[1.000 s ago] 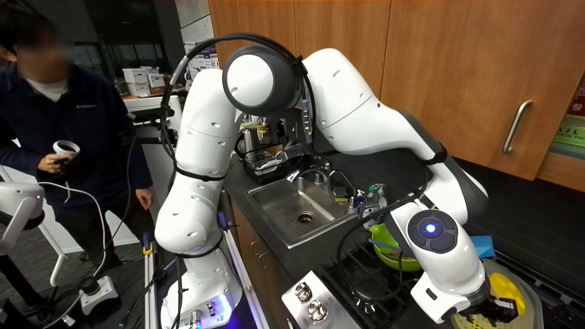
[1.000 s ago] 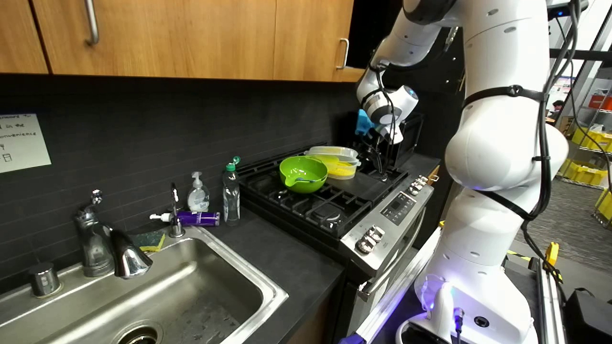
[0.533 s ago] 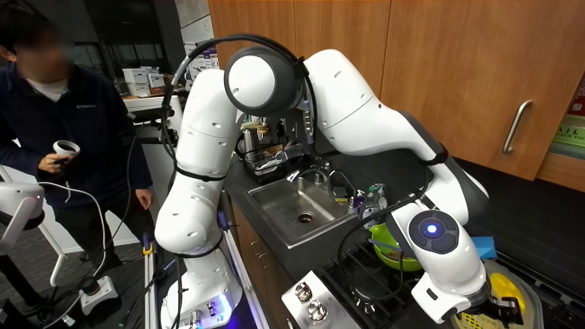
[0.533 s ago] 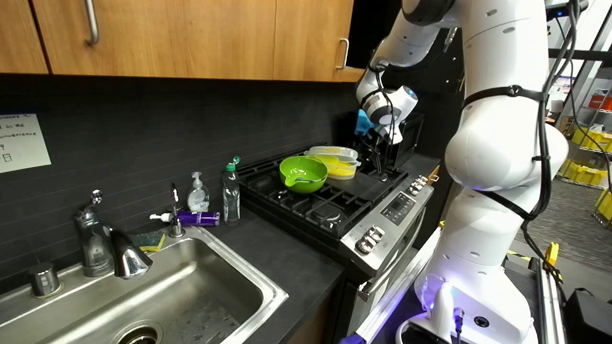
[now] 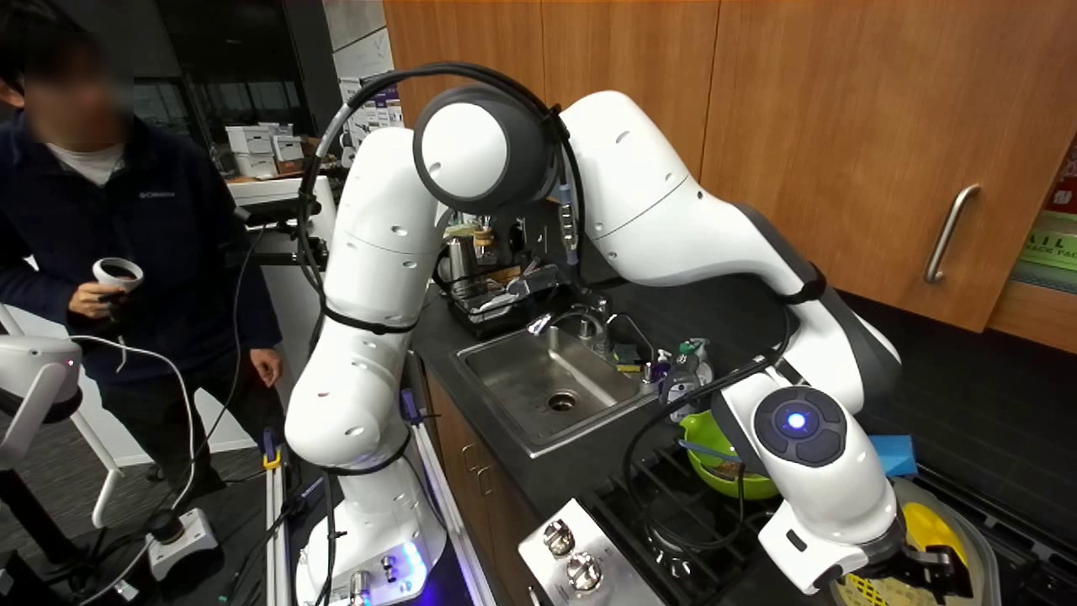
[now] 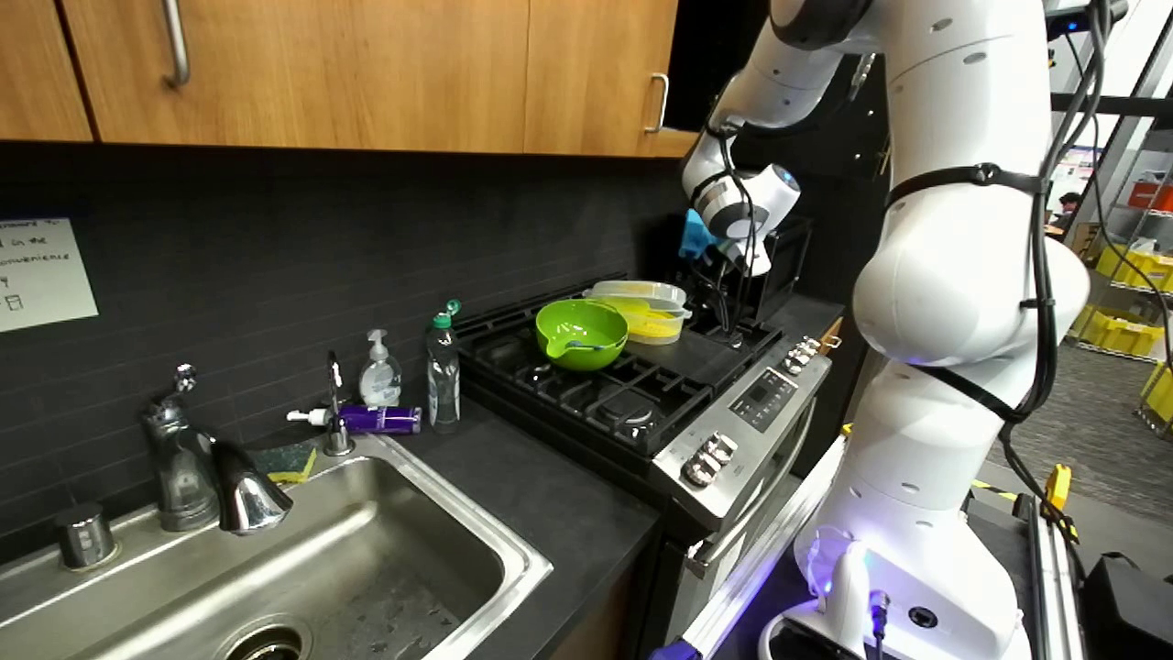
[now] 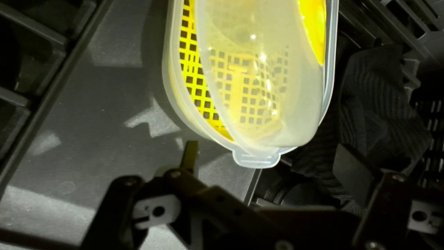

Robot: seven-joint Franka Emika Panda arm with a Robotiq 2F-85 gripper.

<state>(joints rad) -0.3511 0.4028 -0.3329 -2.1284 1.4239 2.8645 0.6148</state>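
With fingers spread wide over the stove, holding nothing, nearest the tabbed end of a translucent container. On the stove, that container with its yellow perforated insert, plus a green bowl. In the cabinet above the stove, green packaging, partly legible as "AIL". Well apart from the stove, a handwritten note, readable in part as "in the", and a dark jacket with blurred chest lettering.

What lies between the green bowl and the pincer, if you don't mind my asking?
In an exterior view, a plastic container lies between the green bowl and the pincer, which the wrist view shows open.
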